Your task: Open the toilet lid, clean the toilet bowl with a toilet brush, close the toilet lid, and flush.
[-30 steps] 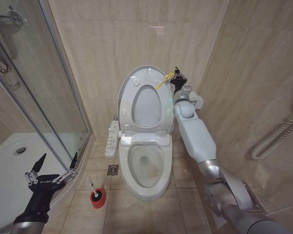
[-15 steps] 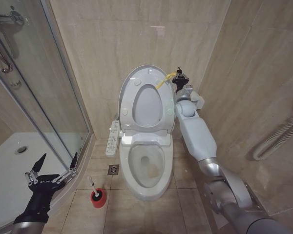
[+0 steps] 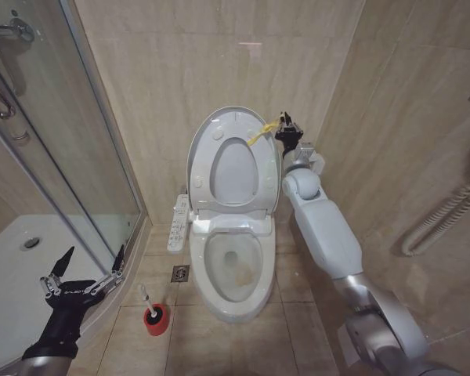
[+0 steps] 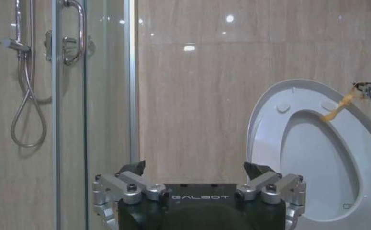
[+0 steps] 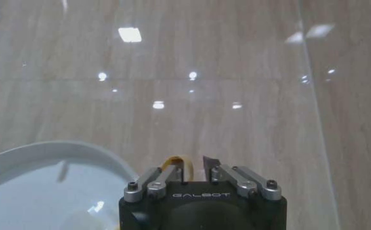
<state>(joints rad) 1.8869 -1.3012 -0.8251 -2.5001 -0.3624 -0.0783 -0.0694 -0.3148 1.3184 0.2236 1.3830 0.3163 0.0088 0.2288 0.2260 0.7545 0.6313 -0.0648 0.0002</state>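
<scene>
The toilet lid [image 3: 235,171] stands raised against the back wall, with the white seat ring up against it. A yellow strap [image 3: 260,131] runs from its rim to my right gripper [image 3: 284,119], which is shut on the strap's end beside the lid's upper right edge. The right wrist view shows the strap [image 5: 175,160] at the gripper [image 5: 196,165]. Below, the toilet bowl [image 3: 211,274] lies uncovered. The toilet brush [image 3: 146,296] stands in a red holder [image 3: 157,319] on the floor left of the bowl, its head hidden. My left gripper [image 3: 94,254] hangs open by the shower edge.
A glass shower door [image 3: 70,157] and white shower tray [image 3: 16,258] take up the left side. A white control panel [image 3: 177,223] hangs at the bowl's left. A floor drain [image 3: 180,272] sits beside it. A ribbed hose [image 3: 442,223] runs along the right wall.
The whole head view has shifted slightly. My right arm has swung a little to the right while its gripper stays on the strap. The left arm is still.
</scene>
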